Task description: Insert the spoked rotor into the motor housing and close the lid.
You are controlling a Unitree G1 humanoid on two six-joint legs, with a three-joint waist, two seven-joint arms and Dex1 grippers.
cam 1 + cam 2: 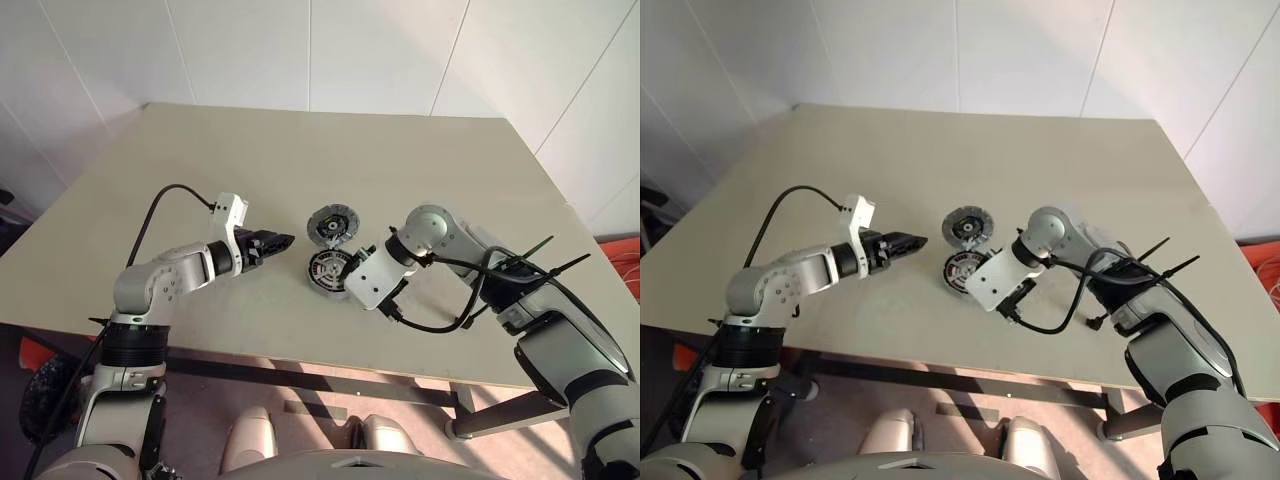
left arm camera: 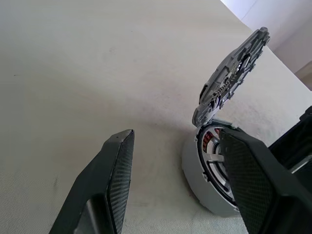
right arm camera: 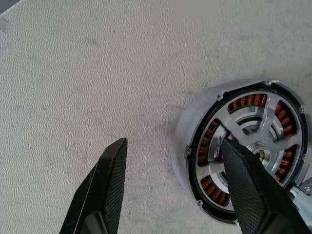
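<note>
Rotor: spoked rotor (image 3: 251,151) already seated in motor housing (image 3: 187,129), just beside right gripper (image 3: 173,151), jaws spread, empty | Lid (image 2: 234,73): hinged upright ahead of left gripper (image 2: 175,146), also parted, empty | Handling: looks stiff, heavy metal; push the lid's top edge.

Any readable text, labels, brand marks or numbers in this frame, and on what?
None readable. The motor housing, the spoked rotor seated in it, the raised lid, the table and both open grippers, left and right, carry no legible word, number or sign.
</note>
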